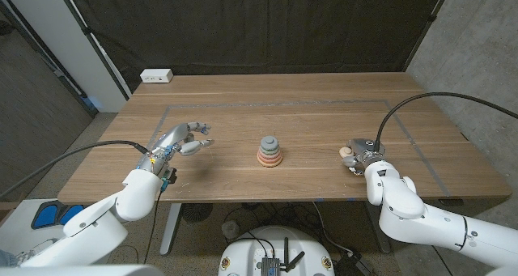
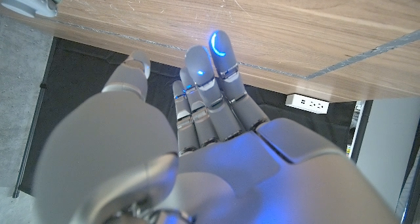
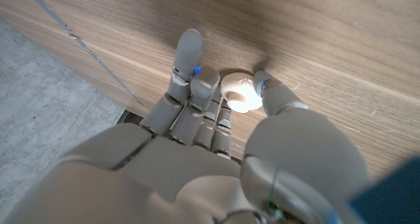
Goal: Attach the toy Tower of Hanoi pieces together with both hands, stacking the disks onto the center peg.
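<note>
Black curtains hang behind a wide wooden surface [image 1: 324, 106], with a white power strip [image 1: 156, 76] at its far left corner and faint tape lines marking out a working area. Near the middle stands the toy tower [image 1: 270, 151]: a short stack of pastel disks, widest at the bottom, already threaded on the center peg, with a grey piece on top.

Off to the robot's right, well apart from the stack, its right hand [image 1: 358, 154] is down at the surface. In the right wrist view the fingers [image 3: 190, 56] are loosely curled and a small cream rounded piece [image 3: 237, 92] sits between the thumb and the nearest fingers, touching both (whether it is truly pinched or merely cradled I can't quite tell, though it looks like a light pinch). My guess is that this is the last piece, perhaps a cap for the peg, still lying on the table.

On the other side, the left hand [image 1: 183, 139] hovers to the left of the tower, holding nothing, fingers apart and pointing toward the stack. From its wrist view the fingers [image 2: 200, 69] reach out long and fairly straight. It seems placed there to steady the base when the cream piece arrives, which would explain why it waits beside the tower rather than on it.
</note>
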`<action>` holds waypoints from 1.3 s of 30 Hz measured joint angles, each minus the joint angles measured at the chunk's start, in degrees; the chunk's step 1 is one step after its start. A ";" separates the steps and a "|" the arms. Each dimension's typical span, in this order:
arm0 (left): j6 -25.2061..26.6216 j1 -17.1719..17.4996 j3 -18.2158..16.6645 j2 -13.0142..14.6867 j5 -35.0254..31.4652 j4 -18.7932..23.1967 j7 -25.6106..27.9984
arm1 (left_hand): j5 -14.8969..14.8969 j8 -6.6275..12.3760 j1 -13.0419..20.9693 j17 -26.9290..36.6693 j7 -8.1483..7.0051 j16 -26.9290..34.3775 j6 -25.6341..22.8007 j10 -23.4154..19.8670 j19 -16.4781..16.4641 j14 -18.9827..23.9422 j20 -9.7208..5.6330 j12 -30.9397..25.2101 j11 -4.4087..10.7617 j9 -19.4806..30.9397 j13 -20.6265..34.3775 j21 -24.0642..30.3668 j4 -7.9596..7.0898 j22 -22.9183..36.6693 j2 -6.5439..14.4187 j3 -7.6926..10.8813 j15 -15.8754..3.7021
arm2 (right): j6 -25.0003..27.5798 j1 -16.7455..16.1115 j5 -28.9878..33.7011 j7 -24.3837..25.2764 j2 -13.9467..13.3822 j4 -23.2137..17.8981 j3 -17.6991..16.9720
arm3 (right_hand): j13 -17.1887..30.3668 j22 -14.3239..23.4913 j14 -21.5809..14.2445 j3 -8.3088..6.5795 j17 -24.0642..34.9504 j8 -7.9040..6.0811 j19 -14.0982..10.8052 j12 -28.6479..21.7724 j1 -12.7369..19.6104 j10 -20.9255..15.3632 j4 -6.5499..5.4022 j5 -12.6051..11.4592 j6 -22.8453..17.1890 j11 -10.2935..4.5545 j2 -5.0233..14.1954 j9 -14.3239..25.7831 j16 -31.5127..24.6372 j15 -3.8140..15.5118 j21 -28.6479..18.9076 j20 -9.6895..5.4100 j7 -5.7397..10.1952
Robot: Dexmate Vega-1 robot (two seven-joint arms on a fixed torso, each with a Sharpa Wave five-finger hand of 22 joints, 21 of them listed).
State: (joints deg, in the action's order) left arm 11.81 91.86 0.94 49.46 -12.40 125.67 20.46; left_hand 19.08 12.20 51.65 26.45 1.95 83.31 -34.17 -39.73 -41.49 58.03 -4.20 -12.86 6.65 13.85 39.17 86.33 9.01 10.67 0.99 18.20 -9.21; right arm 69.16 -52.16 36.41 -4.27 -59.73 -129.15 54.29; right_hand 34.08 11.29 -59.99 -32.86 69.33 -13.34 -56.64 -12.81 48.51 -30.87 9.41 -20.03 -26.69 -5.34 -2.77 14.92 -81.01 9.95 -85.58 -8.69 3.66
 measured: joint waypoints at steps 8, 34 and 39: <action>-0.29 0.04 -0.01 -0.26 0.15 -0.19 -0.12 | 0.00 -0.01 0.00 0.00 -0.02 0.00 -0.02 -0.16 0.00 0.00 0.00 0.00 0.06 0.00 0.26 -0.45 -0.08 0.00 0.00 0.08 0.00 | 0.04 0.44 -1.08 0.06 -0.30 -0.17 0.19 | 1.26 0.87 -4.06 0.14 0.85 -2.21 -2.47 -1.65 -0.16 -5.65 0.14 0.03 -5.82 -1.54 0.91 -0.18 -3.13 1.86 -1.24 -0.83 1.15; -0.10 0.16 -0.38 -0.61 -0.30 0.29 -0.16 | 0.22 0.00 -0.53 0.20 -0.05 0.00 -0.67 -0.70 -0.20 0.00 -0.20 -0.27 0.12 0.01 0.80 -0.45 0.24 0.01 0.53 0.87 0.00 | -2.36 -1.84 -7.25 5.20 -0.86 -1.56 -4.01 | 2.77 2.71 -7.91 -0.75 1.11 -4.34 -5.75 -2.88 0.06 -10.60 0.54 0.09 -9.78 0.22 2.53 -0.17 -6.53 2.43 -2.56 -2.47 0.23; -0.08 0.28 -0.49 -0.68 -0.32 0.30 -0.16 | 0.22 0.00 -0.52 0.21 -0.08 0.00 -0.70 -0.71 -0.20 0.00 -0.20 -0.26 0.11 0.01 0.79 -0.45 0.24 0.01 0.53 1.35 0.00 | -2.25 -1.62 -7.68 5.41 -1.20 -2.30 -4.03 | 2.93 2.98 -7.91 -0.75 1.11 -4.36 -5.86 -2.88 -0.01 -10.94 0.54 0.05 -10.08 0.53 2.59 -0.18 -6.87 2.43 -2.56 -2.58 -0.08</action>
State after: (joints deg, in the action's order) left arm 11.72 92.14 0.44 48.78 -12.71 125.97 20.30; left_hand 19.29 12.19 51.13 26.66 1.87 83.31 -34.87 -40.44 -41.69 58.03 -4.40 -13.13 6.77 13.86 39.96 85.88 9.25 10.68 1.52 19.54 -9.21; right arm 66.91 -53.78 28.73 1.14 -60.93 -131.45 50.26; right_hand 37.01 14.27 -67.90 -33.61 70.44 -17.69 -62.50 -15.69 48.50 -41.80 9.95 -19.98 -36.77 -4.82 -0.17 14.74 -87.87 12.38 -88.14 -11.26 3.57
